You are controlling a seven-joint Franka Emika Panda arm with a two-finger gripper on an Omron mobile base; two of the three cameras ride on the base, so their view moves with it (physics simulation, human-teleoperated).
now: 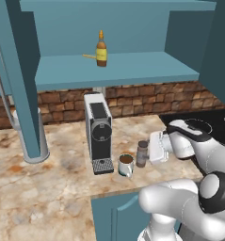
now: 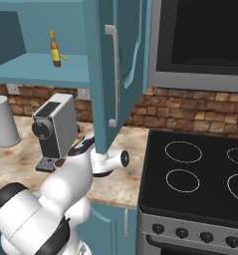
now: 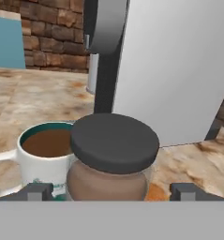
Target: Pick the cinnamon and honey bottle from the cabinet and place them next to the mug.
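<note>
Cinnamon point(image 3: 112, 161) upright beside the mug point(image 3: 41, 157), between the spread-apart, untouching fingers of the end effector point(image 3: 112, 192).

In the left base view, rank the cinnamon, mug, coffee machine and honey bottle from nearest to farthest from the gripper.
1. cinnamon, right beside the gripper, on the counter.
2. mug, just past the jar.
3. coffee machine, behind the mug.
4. honey bottle, up on the cabinet shelf.
</note>
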